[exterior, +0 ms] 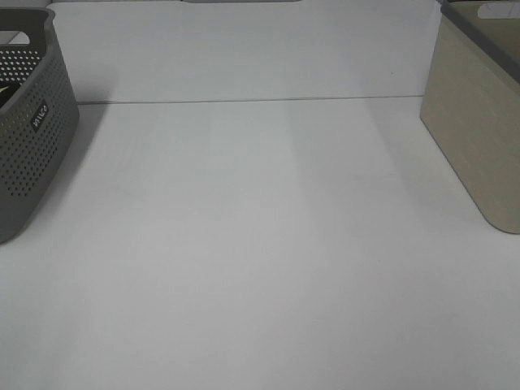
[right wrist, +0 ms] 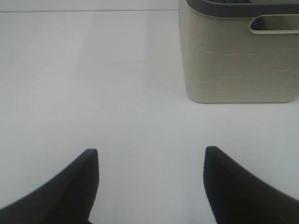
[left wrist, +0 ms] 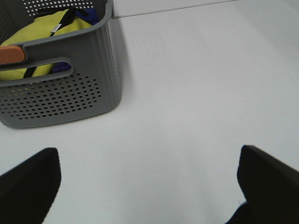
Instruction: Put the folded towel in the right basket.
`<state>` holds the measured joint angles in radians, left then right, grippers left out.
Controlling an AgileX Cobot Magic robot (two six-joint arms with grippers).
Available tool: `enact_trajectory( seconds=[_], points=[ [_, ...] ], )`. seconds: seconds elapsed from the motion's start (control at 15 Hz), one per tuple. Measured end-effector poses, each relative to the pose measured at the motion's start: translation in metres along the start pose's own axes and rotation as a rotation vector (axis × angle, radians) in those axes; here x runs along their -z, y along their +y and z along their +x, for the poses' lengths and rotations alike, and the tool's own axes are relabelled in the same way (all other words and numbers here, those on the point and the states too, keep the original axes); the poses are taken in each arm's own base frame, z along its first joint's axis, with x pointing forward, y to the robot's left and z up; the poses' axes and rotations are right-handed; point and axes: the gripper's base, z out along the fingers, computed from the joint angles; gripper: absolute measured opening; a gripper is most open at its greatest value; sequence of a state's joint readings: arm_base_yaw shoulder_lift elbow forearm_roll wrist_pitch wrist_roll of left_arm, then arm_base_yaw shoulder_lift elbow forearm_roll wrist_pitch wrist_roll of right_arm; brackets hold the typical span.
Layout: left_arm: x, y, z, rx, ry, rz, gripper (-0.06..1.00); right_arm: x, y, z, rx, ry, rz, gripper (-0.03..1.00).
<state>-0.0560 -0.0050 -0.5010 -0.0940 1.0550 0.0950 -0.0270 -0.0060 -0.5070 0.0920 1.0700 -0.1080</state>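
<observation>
A grey perforated basket (exterior: 32,146) stands at the table's left edge. The left wrist view shows the basket (left wrist: 70,93) holding a yellow cloth (left wrist: 42,28) with blue fabric (left wrist: 88,16) beside it. No towel lies on the table. A beige basket (exterior: 479,138) stands at the right edge and also shows in the right wrist view (right wrist: 233,60); its inside is hidden. My left gripper (left wrist: 147,158) is open and empty above the bare table near the grey basket. My right gripper (right wrist: 150,154) is open and empty, short of the beige basket. Neither gripper shows in the exterior view.
The white table (exterior: 260,244) runs back to a white wall (exterior: 244,49). An orange piece (left wrist: 11,54) sits on the grey basket's rim by its handle slot.
</observation>
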Motion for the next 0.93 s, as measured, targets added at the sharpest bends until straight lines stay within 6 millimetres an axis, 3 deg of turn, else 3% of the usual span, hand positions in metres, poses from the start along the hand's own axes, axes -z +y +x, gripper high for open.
enact_trajectory(
  seconds=[0.93],
  points=[
    [0.0, 0.0, 0.0, 0.0, 0.0, 0.0, 0.98, 0.0, 0.0, 0.0, 0.0, 0.0, 0.0, 0.62]
  ],
)
